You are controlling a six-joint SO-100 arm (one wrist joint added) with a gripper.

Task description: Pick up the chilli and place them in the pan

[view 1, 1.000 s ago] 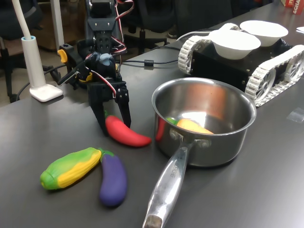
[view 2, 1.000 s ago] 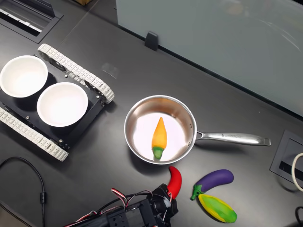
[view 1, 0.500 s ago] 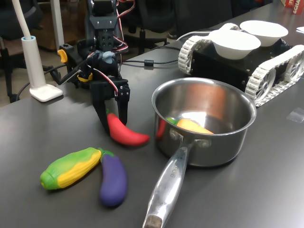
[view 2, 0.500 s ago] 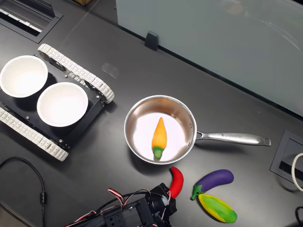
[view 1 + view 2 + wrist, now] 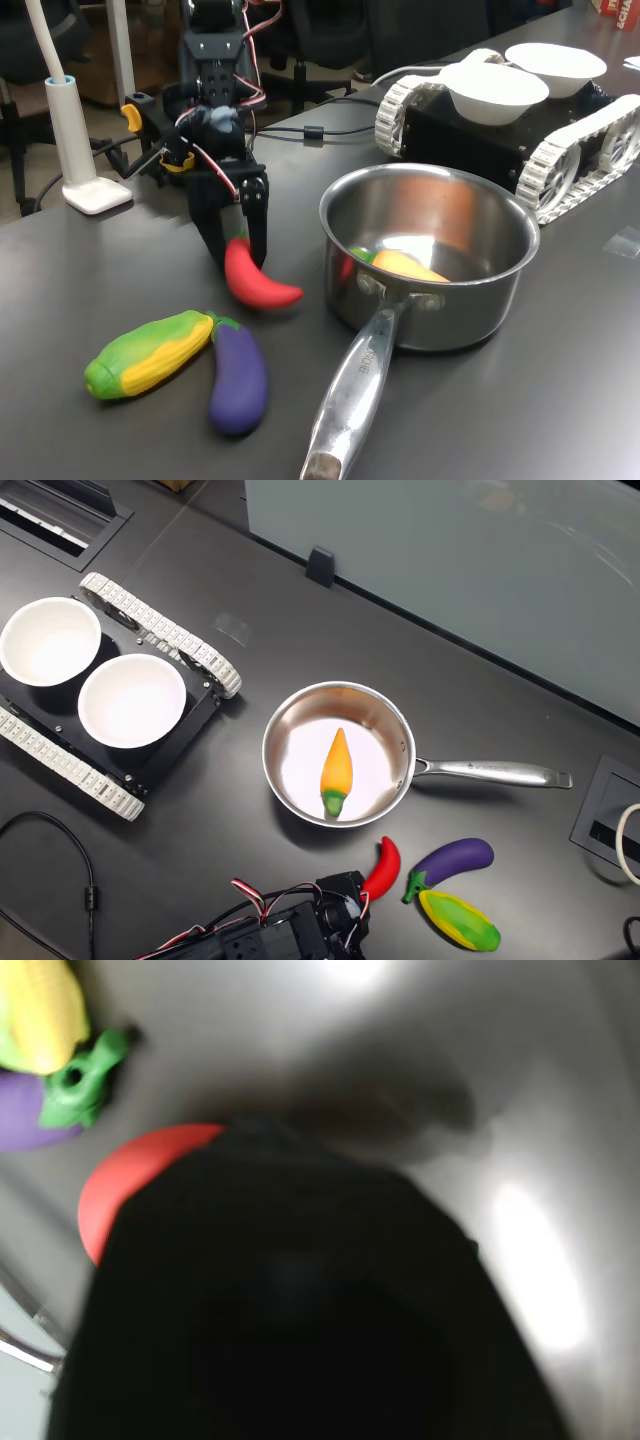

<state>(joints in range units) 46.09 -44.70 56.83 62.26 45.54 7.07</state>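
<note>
One black hand (image 5: 234, 240) pinched the smooth red curved chilli (image 5: 255, 279) at its stem end on the bench, beside the shiny steel pan (image 5: 430, 255); lifted so, it might pivot and slip.

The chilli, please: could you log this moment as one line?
phase: grasping | gripper: shut on chilli stem end | chilli: tip on table | pan: holds orange pepper

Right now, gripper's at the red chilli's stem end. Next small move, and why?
Probably lift straight up. The black gripper seems closed on the smooth red toy chilli's stem end, its tip near the table. It must clear the shiny steel saucepan's rim.
</note>
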